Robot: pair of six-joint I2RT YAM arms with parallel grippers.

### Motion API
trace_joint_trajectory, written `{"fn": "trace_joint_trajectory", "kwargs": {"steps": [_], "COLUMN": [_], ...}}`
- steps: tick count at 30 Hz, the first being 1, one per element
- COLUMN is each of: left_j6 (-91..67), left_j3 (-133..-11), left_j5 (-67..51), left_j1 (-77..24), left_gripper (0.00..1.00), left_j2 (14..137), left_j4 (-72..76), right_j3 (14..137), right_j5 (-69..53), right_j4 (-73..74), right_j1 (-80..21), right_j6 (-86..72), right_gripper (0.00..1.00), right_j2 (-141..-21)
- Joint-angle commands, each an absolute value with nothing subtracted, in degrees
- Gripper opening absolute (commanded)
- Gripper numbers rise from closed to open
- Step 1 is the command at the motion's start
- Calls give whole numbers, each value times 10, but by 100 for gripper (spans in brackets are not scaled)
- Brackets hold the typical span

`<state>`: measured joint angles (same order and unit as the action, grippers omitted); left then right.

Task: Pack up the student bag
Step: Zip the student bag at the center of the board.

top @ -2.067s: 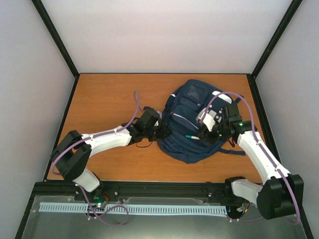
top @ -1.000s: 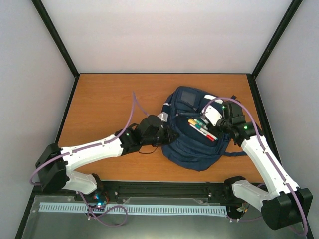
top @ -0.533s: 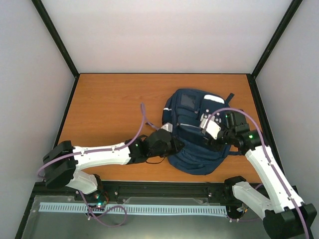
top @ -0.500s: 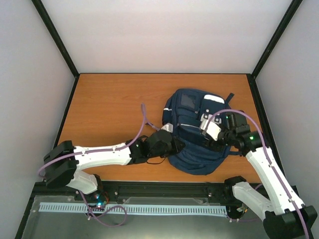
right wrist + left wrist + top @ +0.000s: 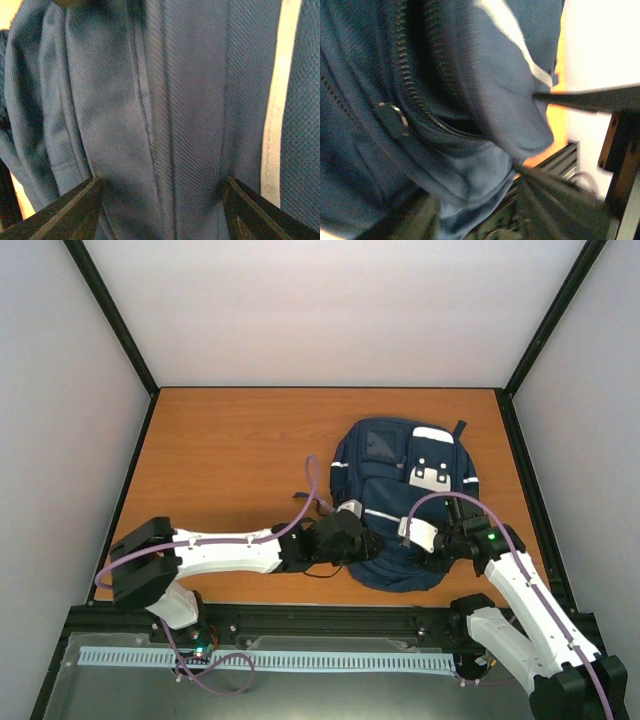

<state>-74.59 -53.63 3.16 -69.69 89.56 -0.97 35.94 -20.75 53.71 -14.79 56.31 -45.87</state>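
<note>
The student bag (image 5: 400, 490) is a navy backpack with a thin white stripe, lying flat on the table's near right part, white patches (image 5: 432, 455) facing up. My left gripper (image 5: 358, 540) is at its near left edge. In the blurred left wrist view the jaws (image 5: 475, 210) stand apart with a loose fold of the bag (image 5: 485, 165) between them, below a zip (image 5: 415, 95). My right gripper (image 5: 432, 552) rests on the bag's near right. It is open (image 5: 162, 200), its fingers wide apart against flat bag fabric (image 5: 165, 110) beside the white stripe (image 5: 277, 100).
The orange-brown table (image 5: 220, 460) stretches left of and behind the bag. A black frame rail (image 5: 330, 620) runs along the near edge, close to the bag's bottom. Grey walls and black posts enclose the table on three sides.
The bag has slid toward the near edge and lies flatter, both arms drawing back with it. The pens seen a second ago no longer show. Both grippers have widened.
</note>
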Motion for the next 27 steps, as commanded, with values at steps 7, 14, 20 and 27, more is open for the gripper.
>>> {"fn": "trace_joint_trajectory", "kwargs": {"steps": [7,14,20,27], "left_j6": [-569,-415,-220,-133], "left_j3": [-564,-580,-674,-531], "left_j5": [47,-103,-175,-299], "left_j1": [-645,-486,-467,-429], "left_gripper": [64,69,59,58], "left_j2": [720,726,843,811], "left_j4": [-246,-238,-272,-31], "right_j3": [373,489,535,553], "right_j5": [-172,-246,-269,-271], "right_j4": [539,662,707,719], "right_j1": [-149,-149,-149,-146], "right_j6": [594,613,622,624], "right_gripper": [71,87,86,74], "right_j2": [-468,-501,-525,-589]}}
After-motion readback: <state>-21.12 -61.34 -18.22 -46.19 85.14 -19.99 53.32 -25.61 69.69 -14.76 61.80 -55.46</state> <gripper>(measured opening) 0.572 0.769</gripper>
